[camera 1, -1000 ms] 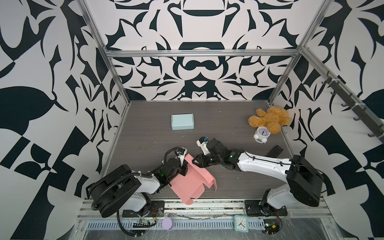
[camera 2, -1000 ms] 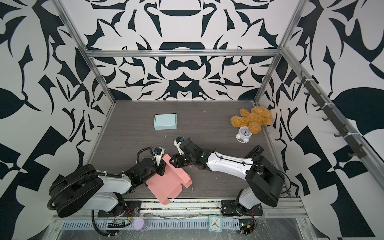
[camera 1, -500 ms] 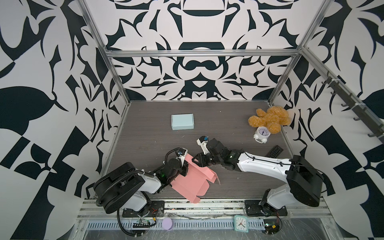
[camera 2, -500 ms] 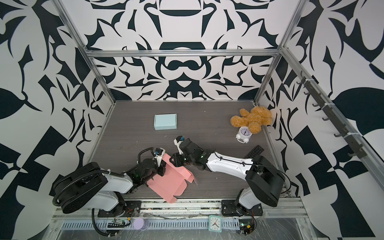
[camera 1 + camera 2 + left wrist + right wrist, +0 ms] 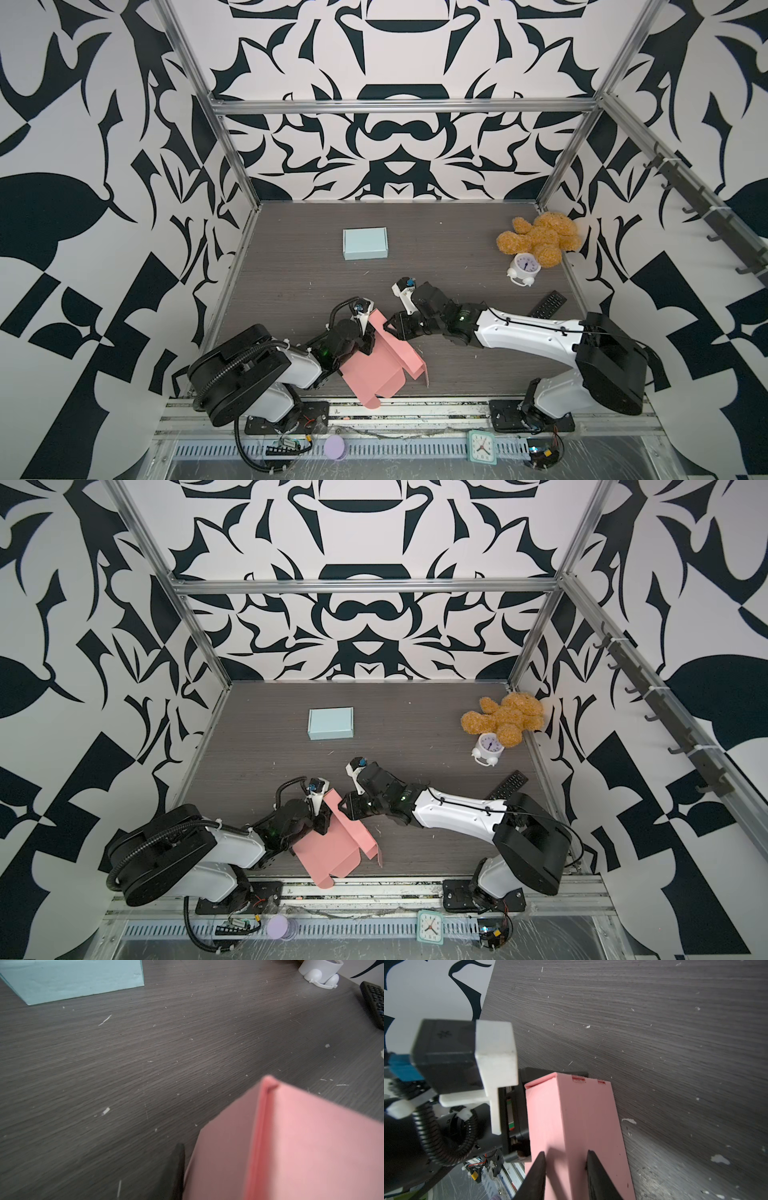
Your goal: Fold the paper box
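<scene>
The pink paper box (image 5: pixel 380 370) (image 5: pixel 332 852) lies partly folded near the table's front edge, with one long wall raised. My left gripper (image 5: pixel 368 338) (image 5: pixel 322 821) sits at that wall's left side, part open around it. In the left wrist view one black finger (image 5: pixel 179 1167) lies flush against the pink wall (image 5: pixel 291 1136), and the wall hides the other finger. My right gripper (image 5: pixel 392 328) (image 5: pixel 345 806) meets the far end of the same wall from the right. In the right wrist view this gripper (image 5: pixel 565 1151) is part shut, and its fingers straddle the fold line of the pink wall (image 5: pixel 581 1115).
A light blue closed box (image 5: pixel 365 243) (image 5: pixel 72 978) stands mid-table at the back. At the back right are a brown teddy bear (image 5: pixel 540 239), a white alarm clock (image 5: pixel 524 268) and a black remote (image 5: pixel 547 304). The pink box's near corner overhangs the front rail (image 5: pixel 415 409).
The pink box has turned a little between the two grippers, and its raised right flap has swung slightly. Both grippers stay at the box's far end.
</scene>
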`<move>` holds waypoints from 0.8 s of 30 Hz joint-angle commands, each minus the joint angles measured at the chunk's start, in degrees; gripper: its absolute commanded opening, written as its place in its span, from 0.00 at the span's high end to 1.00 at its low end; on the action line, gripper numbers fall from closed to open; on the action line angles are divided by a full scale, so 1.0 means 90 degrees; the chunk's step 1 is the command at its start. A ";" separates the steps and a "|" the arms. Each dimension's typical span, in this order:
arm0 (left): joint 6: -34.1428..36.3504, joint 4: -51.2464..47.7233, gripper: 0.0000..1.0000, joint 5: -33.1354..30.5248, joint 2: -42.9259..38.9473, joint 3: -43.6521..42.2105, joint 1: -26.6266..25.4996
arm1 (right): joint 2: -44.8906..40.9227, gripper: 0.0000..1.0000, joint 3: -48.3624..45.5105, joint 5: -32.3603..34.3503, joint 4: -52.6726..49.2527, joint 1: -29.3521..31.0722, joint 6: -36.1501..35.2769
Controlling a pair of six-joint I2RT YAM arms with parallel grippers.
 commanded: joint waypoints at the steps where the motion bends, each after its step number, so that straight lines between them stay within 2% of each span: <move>1: -0.0094 0.0117 0.72 -0.0077 -0.0036 -0.0115 -0.0037 | -0.0200 0.66 -0.0079 0.0134 -0.0297 0.0047 -0.0043; 4: -0.0046 0.0122 0.73 -0.0124 -0.0037 -0.0084 -0.0037 | -0.0194 0.66 -0.0087 0.0150 -0.0308 0.0046 -0.0072; 16: 0.0073 0.0073 0.91 -0.0146 -0.0026 0.0130 -0.0037 | -0.0203 0.66 -0.0082 0.0051 -0.0230 0.0058 0.0020; 19: 0.0097 0.0072 0.90 -0.0162 -0.0067 0.0114 -0.0037 | -0.0186 0.67 -0.0137 -0.0005 -0.0105 0.0066 0.0089; 24: 0.0085 0.0074 0.80 -0.0082 -0.0312 0.0025 -0.0037 | -0.0190 0.67 -0.0174 0.0069 -0.0131 0.0068 0.0089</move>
